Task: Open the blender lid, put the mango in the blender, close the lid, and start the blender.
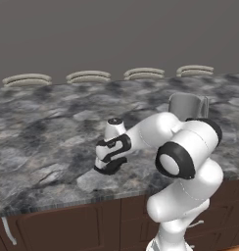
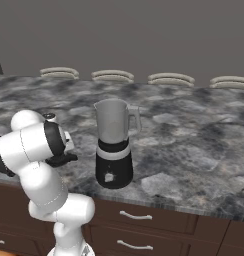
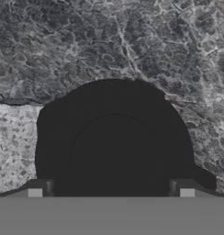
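1. Two dark finger tips of the gripper [image 3: 111,192] are standing spread wide in the hand view, one on each side of the small round black blender lid [image 3: 114,140], pinching nothing.
2. That lid is lying flat on the mottled grey stone counter [image 1: 48,122], with a raised circle showing at its centre; it is off the jar, so the opening step looks done.
3. In the left base view the white arm is reaching low over the counter, its dark hand [image 1: 111,156] hovering just above the stone, apparently because the lid is sitting directly beneath it.
4. Whether the finger tips are touching the lid cannot be told; they look very near to it.
5. Standing to the arm's right in the right base view is the countertop blender [image 2: 114,145], with its rounded black base, pale grey collar, small white knob and translucent grey handled jar.
6. Its jar mouth is standing open and uncovered, presumably so the fruit can go in.
7. Judging by this, the open jaws suit either a release of the lid or a fresh grasp on it.
8. Behind the counter's far edge, four pale stool backs [image 2: 113,76] are standing well apart from the work.
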